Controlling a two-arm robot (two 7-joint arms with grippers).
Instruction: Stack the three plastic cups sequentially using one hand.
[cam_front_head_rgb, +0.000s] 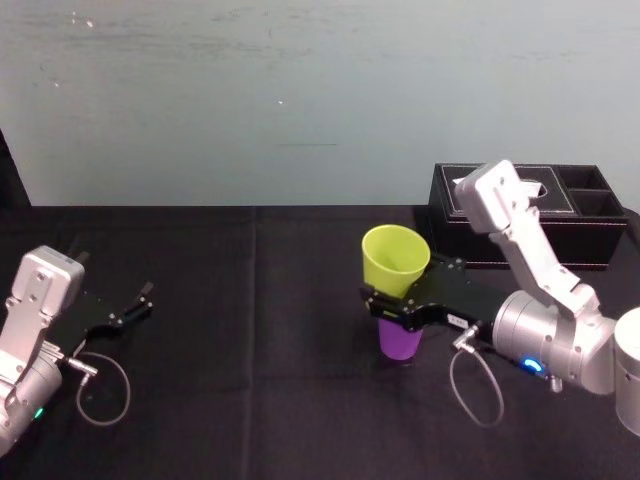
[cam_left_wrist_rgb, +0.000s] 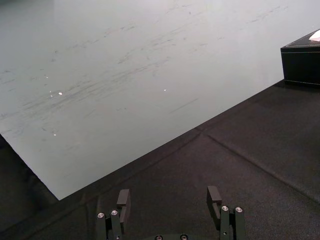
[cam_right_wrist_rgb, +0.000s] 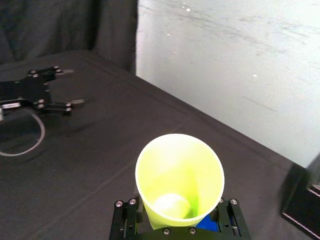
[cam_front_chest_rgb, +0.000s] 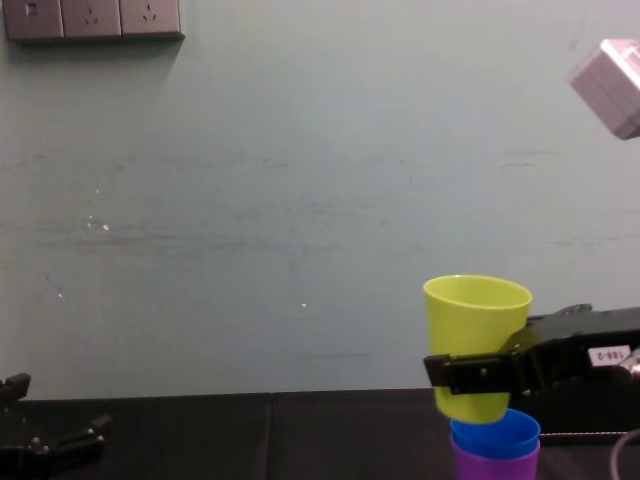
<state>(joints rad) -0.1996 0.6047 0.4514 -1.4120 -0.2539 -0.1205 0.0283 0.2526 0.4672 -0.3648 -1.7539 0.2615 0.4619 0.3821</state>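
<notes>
**Last cup over the stack: a crooked drop is the risk**

At the left edge of the desk (cam_front_head_rgb: 250, 330), the left hand (cam_left_wrist_rgb: 169, 197) lies parked with its fingers spread and nothing between them. It is well apart from the cups.

On the right, the right hand (cam_front_head_rgb: 385, 300) is clamped on the yellow-green cup (cam_front_chest_rgb: 478, 330), its jaws pinching the lower part of the cup wall. The cup is mouth up and leans slightly. Its base is at the mouth of the blue cup (cam_front_chest_rgb: 495, 435), which already sits nested in the purple cup (cam_front_head_rgb: 400, 340) standing on the desk. Whether the base has entered the blue cup I cannot tell.

So two cups are stacked and the third is about to seat. The lean is the main hazard. If the cup is let go crooked, its base could catch the blue rim and it could tip off. The jaws sit low on the cup, so pushing down could press them against the blue rim and shove or topple the light stack.

Beyond the cups sits the black tissue box (cam_front_head_rgb: 530, 215), just before the pale wall (cam_front_head_rgb: 300, 100).
</notes>
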